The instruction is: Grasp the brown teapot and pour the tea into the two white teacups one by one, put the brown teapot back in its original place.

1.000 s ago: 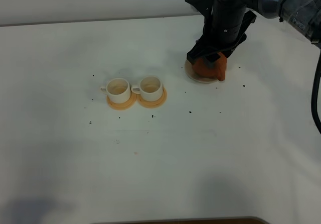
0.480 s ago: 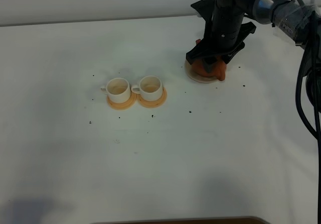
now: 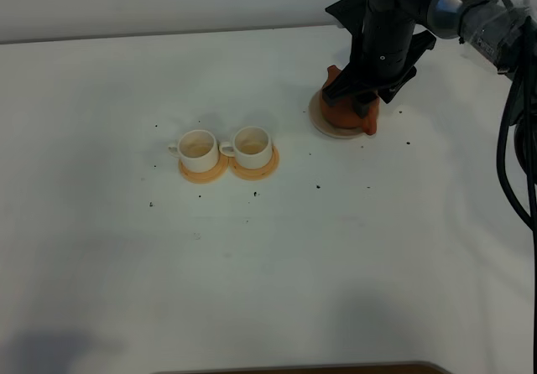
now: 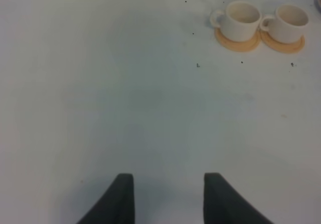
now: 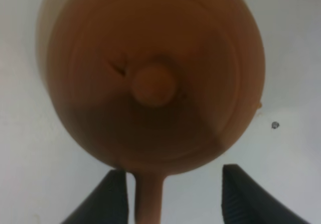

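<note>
The brown teapot (image 3: 344, 116) stands upright on the pale cream saucer (image 3: 319, 122) at the table's back right. My right gripper (image 3: 359, 101) hangs directly over it. In the right wrist view the teapot (image 5: 150, 78) fills the frame with its lid knob in the middle. The open right gripper (image 5: 173, 178) has its two dark fingers on either side of the thin handle (image 5: 149, 199), not touching it. The two white teacups (image 3: 199, 149) (image 3: 252, 147) stand side by side on orange-tan coasters at mid-left. My left gripper (image 4: 168, 184) is open and empty above bare table.
The teacups also show far off in the left wrist view (image 4: 242, 19) (image 4: 290, 22). Small dark specks are scattered on the white table (image 3: 277, 248). The right arm's black cables hang at the right edge (image 3: 513, 164). The saucer's rim shows behind the teapot (image 5: 42, 28).
The right arm has shifted back and slightly right. The teapot, earlier mostly covered by the gripper and tilted, now sits level on the saucer with more of it showing. The cups have not moved.
</note>
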